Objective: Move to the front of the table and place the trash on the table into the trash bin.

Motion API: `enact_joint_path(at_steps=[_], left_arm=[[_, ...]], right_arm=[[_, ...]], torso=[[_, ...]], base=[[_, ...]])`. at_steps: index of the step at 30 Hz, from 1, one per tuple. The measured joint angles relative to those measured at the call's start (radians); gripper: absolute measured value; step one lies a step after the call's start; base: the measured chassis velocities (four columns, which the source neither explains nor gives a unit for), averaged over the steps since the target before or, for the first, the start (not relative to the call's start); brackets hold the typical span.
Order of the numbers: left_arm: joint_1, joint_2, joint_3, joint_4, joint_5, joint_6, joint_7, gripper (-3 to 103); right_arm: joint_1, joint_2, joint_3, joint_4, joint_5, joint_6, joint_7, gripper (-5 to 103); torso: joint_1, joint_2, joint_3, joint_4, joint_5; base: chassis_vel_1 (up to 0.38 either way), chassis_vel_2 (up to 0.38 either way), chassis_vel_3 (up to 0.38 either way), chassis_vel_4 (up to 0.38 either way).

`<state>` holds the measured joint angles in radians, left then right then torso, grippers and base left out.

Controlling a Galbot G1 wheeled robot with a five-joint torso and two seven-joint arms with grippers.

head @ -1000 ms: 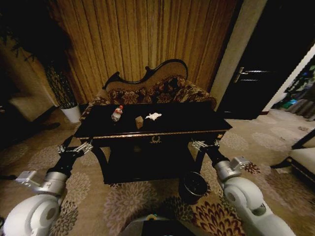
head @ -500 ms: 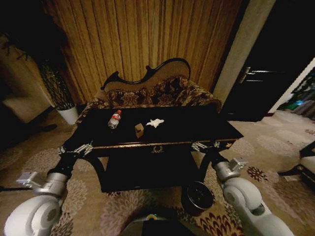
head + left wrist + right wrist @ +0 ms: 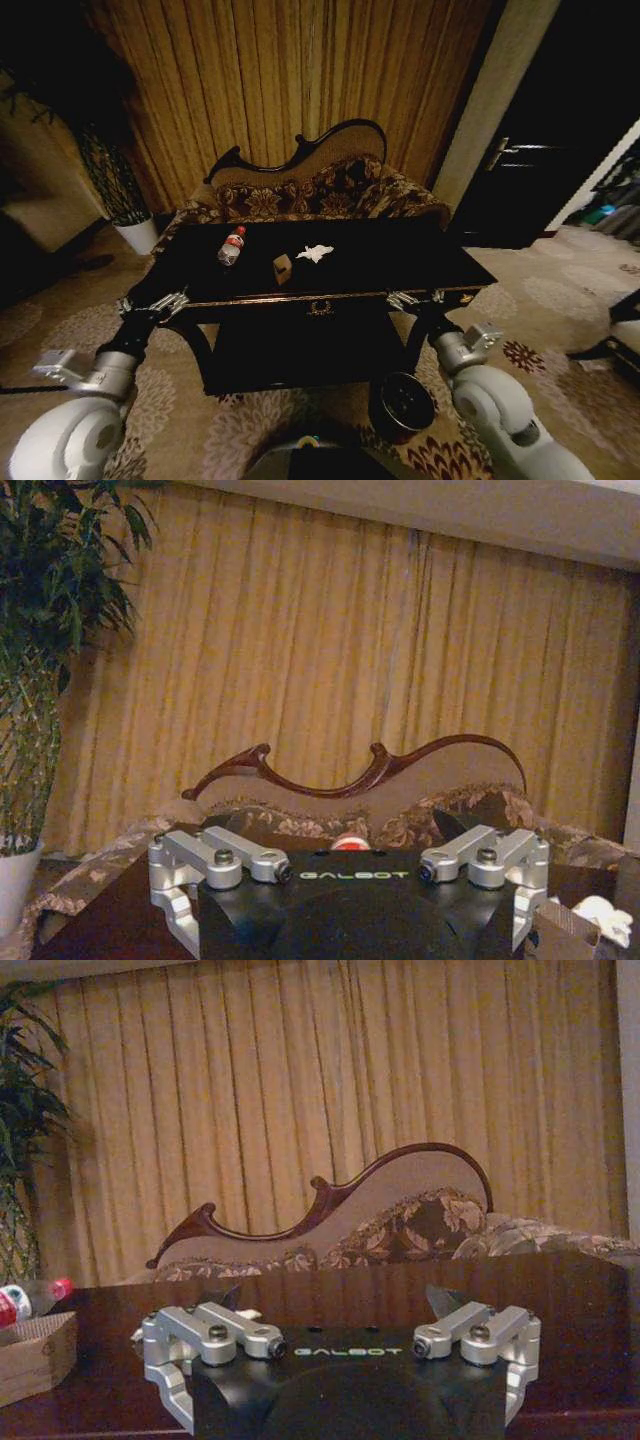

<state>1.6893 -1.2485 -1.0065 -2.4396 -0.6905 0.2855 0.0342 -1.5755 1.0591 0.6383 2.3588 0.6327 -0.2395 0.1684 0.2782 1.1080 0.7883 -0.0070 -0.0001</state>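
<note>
- while the trash lies on the table (image 3: 400, 262), nothing holds any of it: the bottle (image 3: 231, 246) lies on its side toward the table's left, red cap pointing to the far edge.
- the box (image 3: 283, 267) stands just right of the bottle and nearer the front edge, apart from it.
- the tissue (image 3: 316, 252) sits just beyond and right of the box, close to it; i cannot tell if they touch.
- in the right wrist view the box (image 3: 35, 1355) and the bottle's capped end (image 3: 28, 1299) sit together on the glossy top, past that claw's side.
- in the left wrist view the tissue (image 3: 603, 916) and a corner of the box (image 3: 560, 932) show at the edge, with a bit of red cap (image 3: 349, 843) above the claw body.
- the table has a gold trim line along its front, a gold ornament at the middle, and a lower shelf underneath.
- the bin (image 3: 402, 402) stands on the carpet (image 3: 560, 300) by the table's front right leg, mouth upward, inside dark.
- the left gripper (image 3: 160, 304) hovers at the table's front left corner, fingers apart, clamped on nothing.
- the right gripper (image 3: 412, 299) hovers at the front edge near the right corner, above and behind the bin, fingers likewise spread and empty.
- behind the table is a floral sofa (image 3: 320, 190) with a curved dark frame, then gold curtains (image 3: 300, 80).
- a plant in a white pot (image 3: 138, 236) stands at the far left.
</note>
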Motion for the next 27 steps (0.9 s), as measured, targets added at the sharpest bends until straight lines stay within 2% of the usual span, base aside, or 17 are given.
enact_joint_path(at_steps=[6,13,16,18,19,20,21,23,24,26,27], left_arm=[[-0.004,0.018,-0.001,0.003,-0.004,0.0,-0.002,100],[0.005,0.017,-0.011,-0.001,-0.005,0.0,-0.005,100],[0.008,0.01,-0.011,-0.007,-0.005,0.002,-0.005,100],[0.009,0.006,-0.011,-0.015,-0.005,0.008,-0.005,100],[0.009,0.006,-0.011,-0.015,-0.005,0.008,-0.005,100],[0.009,0.004,-0.01,-0.02,-0.005,0.014,-0.006,100],[0.009,0.004,-0.01,-0.02,-0.005,0.014,-0.006,100],[0.014,0.006,-0.01,-0.024,-0.011,0.02,-0.014,100],[0.014,0.006,-0.01,-0.024,-0.011,0.02,-0.014,100],[0.024,0.011,-0.011,-0.029,-0.016,0.021,-0.016,100],[0.024,0.011,-0.011,-0.029,-0.016,0.021,-0.016,100]], right_arm=[[-0.008,-0.008,0.006,0.003,0.018,-0.002,0.007,100],[0.031,-0.064,-0.019,0.006,0.083,-0.02,0.009,100],[0.058,-0.104,-0.036,-0.013,0.131,-0.023,0.009,100],[0.11,-0.155,-0.051,-0.056,0.175,-0.023,0.006,100],[0.11,-0.155,-0.051,-0.056,0.175,-0.023,0.006,100],[0.168,-0.195,-0.065,-0.091,0.221,-0.023,-0.001,100],[0.168,-0.195,-0.065,-0.091,0.221,-0.023,-0.001,100],[0.257,-0.262,-0.109,-0.137,0.283,-0.034,-0.007,100],[0.257,-0.262,-0.109,-0.137,0.283,-0.034,-0.007,100],[0.342,-0.331,-0.188,-0.175,0.331,-0.054,-0.01,100],[0.342,-0.331,-0.188,-0.175,0.331,-0.054,-0.01,100]], torso=[[0.0,0.0,0.0,-0.0003,0.0],[0.0,0.0,0.0,-0.0001,0.0001],[0.0,0.0,0.0,-0.0002,0.0001],[0.0,0.0,0.0,-0.0002,0.0002],[0.0,0.0,0.0,-0.0002,0.0002],[0.0,0.0,0.0,-0.0001,0.0001],[0.0,0.0,0.0,-0.0001,0.0001],[0.0,0.0,0.0,0.0002,0.0001],[0.0,0.0,0.0,0.0002,0.0001],[0.0,0.0,0.0,0.0,0.0002],[0.0,0.0,0.0,0.0,0.0002]], base=[[0.0,0.0,0.0,0.0],[0.0,0.0,0.0,0.0],[0.0,0.0,0.0,0.0],[0.0,0.0,0.0,0.0],[0.0,0.0,0.0,0.0],[0.0,0.0,0.0,0.0],[0.0,0.0,0.0,0.0],[0.0,0.0,0.0,0.0],[0.0,0.0,0.0,0.0],[0.0,0.0,0.0,0.0],[0.0,0.0,0.0,0.0]])
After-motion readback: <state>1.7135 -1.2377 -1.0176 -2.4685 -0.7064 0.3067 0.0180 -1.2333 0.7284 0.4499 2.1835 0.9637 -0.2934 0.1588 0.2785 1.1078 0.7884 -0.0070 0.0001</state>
